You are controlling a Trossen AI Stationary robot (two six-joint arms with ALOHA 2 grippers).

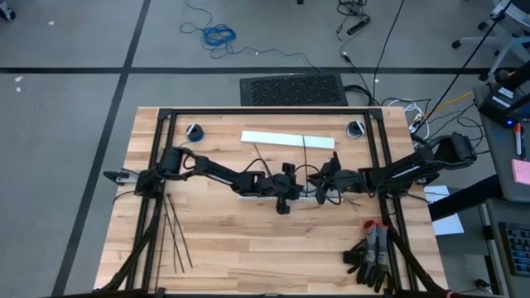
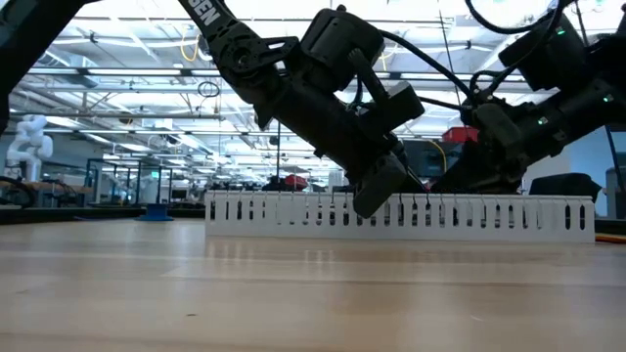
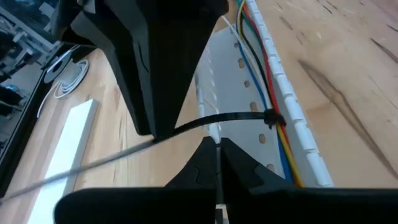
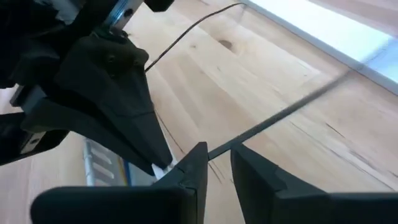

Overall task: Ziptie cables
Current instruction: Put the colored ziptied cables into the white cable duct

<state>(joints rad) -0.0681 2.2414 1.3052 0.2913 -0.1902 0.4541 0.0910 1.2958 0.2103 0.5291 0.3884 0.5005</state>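
The wooden tabletop (image 1: 248,240) carries both arms meeting at its middle, over a white slotted duct (image 3: 292,118) in which the cables (image 3: 264,74) lie as a coloured bundle running along its channel. A second white strip (image 1: 287,140) lies beyond them, and spare zipties (image 1: 175,236) rest well off to the left arm's side. The left gripper (image 3: 217,155) has its fingers pressed together just short of a ziptie (image 3: 230,118) already looped round the bundle, its head sitting against the wires ahead of the fingertips; the tail runs back past those fingers, though whether they pinch it cannot be told. The right gripper (image 4: 217,155) faces the left one closely, its fingers a little apart with the thin black tail passing through the gap between them, not visibly clamped. By my reading, the step in hand is tightening: the loop is formed but looks slack. The next move calls for the right fingers to close on the tail and draw it away while the left steadies the head.
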